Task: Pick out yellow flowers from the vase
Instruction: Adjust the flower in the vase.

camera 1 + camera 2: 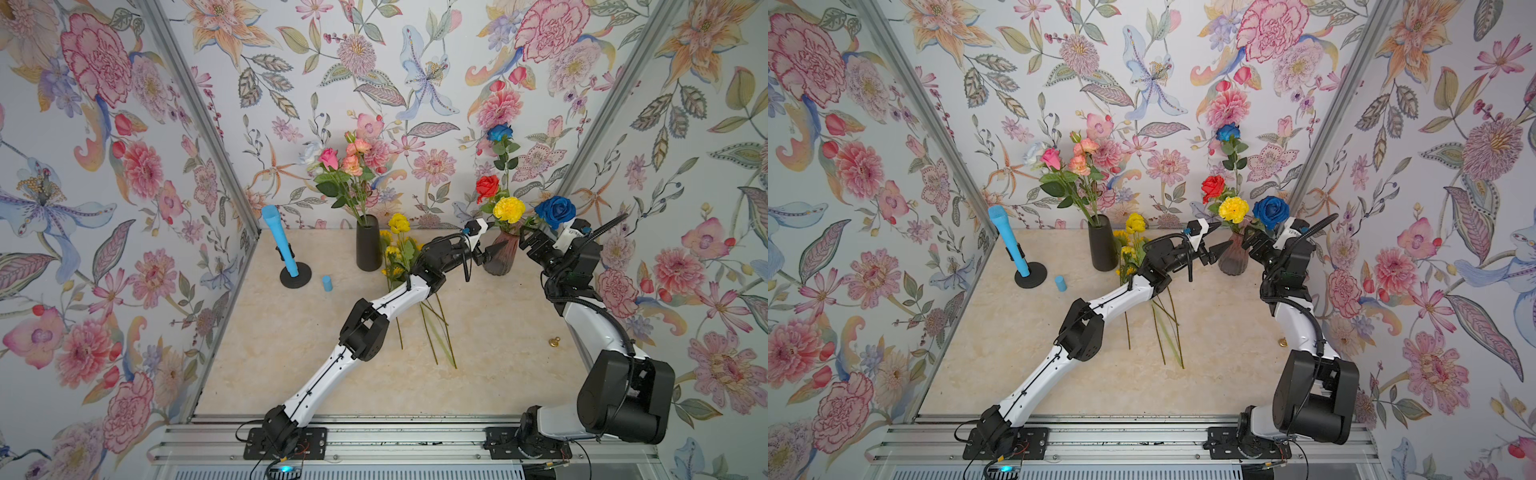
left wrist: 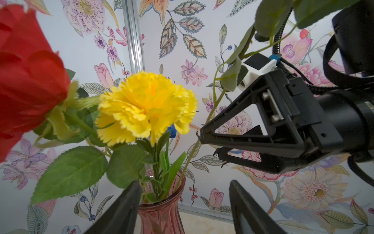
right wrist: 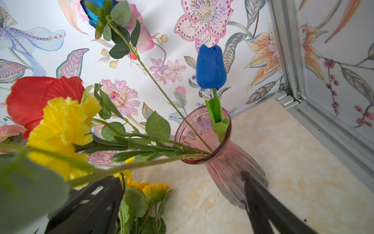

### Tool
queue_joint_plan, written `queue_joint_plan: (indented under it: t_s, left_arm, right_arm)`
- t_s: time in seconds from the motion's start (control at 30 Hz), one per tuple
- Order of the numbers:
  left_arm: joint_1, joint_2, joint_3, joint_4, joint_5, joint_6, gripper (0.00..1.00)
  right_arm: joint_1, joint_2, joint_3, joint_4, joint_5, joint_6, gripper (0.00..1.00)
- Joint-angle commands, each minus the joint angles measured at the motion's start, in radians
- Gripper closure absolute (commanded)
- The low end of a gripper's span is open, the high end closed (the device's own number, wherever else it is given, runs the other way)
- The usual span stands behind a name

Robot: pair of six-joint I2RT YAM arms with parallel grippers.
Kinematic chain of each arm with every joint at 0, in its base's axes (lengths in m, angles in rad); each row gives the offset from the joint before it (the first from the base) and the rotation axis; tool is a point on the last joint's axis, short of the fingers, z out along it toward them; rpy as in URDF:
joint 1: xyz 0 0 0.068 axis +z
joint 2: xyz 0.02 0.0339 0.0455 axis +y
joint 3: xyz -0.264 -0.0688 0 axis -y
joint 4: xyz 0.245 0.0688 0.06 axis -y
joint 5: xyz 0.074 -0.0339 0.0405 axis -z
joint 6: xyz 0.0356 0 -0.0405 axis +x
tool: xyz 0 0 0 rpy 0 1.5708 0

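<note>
A pink glass vase (image 1: 503, 259) (image 2: 162, 212) (image 3: 226, 162) stands at the back right of the table. It holds a yellow pompom flower (image 1: 509, 209) (image 2: 145, 105) (image 3: 60, 129), a red rose (image 1: 487, 187), blue roses (image 1: 555, 211) and a blue tulip (image 3: 211, 68). More yellow flowers (image 1: 399, 249) (image 3: 155, 190) lie on the table left of it. My left gripper (image 1: 498, 235) (image 2: 185, 202) is open at the vase's neck, below the pompom. The right gripper (image 1: 528, 240) (image 3: 181, 178) (image 2: 208, 142) is open on the vase's other side, among the leaning stems.
A black vase (image 1: 368, 247) of pink and peach roses stands at the back centre. Further left are a blue microphone-shaped piece on a black stand (image 1: 286, 253) and a small blue cylinder (image 1: 327, 283). A small brass knob (image 1: 554, 342) sits near the right wall.
</note>
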Motion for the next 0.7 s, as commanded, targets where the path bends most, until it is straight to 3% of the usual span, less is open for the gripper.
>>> queue_joint_plan:
  t_s: [0.0, 0.4, 0.67]
  left_arm:
    - [-0.001, -0.034, -0.03, 0.037, -0.007, 0.021, 0.29]
    - [0.03, -0.08, -0.112, 0.062, -0.003, -0.02, 0.28]
    - [0.066, -0.133, -0.209, 0.07, 0.006, -0.032, 0.27]
  right_arm:
    - [0.011, -0.077, -0.021, -0.021, 0.015, -0.021, 0.04]
    - [0.077, -0.154, -0.022, -0.152, -0.118, -0.033, 0.07]
    - [0.12, -0.016, -0.016, -0.039, -0.142, -0.013, 0.09]
